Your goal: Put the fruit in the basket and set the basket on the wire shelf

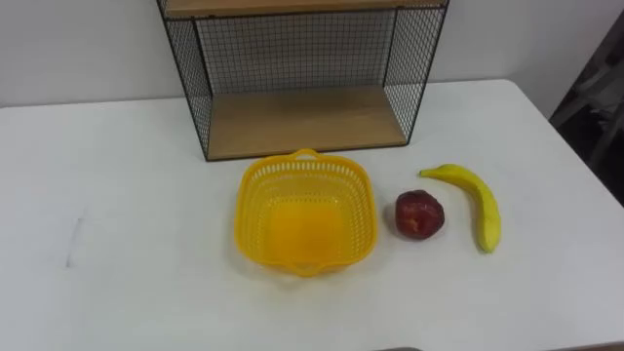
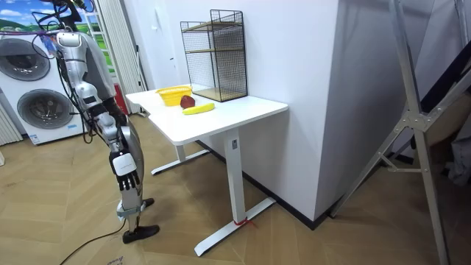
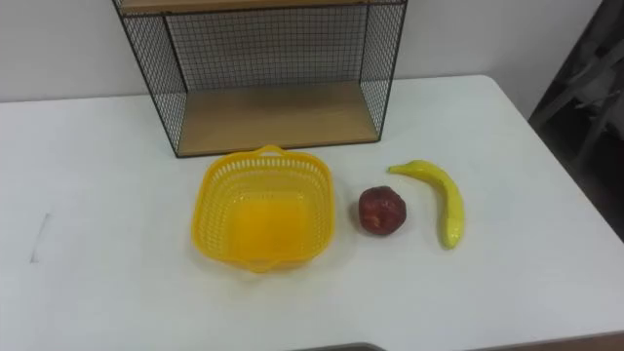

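A yellow plastic basket (image 1: 305, 224) stands empty on the white table (image 1: 117, 244), just in front of the wire shelf (image 1: 302, 122). The shelf has black mesh sides and a bare wooden lower board. A dark red apple (image 1: 419, 214) lies right of the basket, and a yellow banana (image 1: 480, 203) lies right of the apple. In the room view I stand upright at the table's near end, a step back from it. My right hand (image 2: 125, 165) hangs open at my side, low and away from the fruit.
The shelf stands against the wall at the table's far edge. The table's right edge runs close to the banana, with dark equipment (image 1: 595, 117) beyond it. Washing machines (image 2: 37, 96) stand behind me, and a metal stand (image 2: 412, 125) is on the room view's right.
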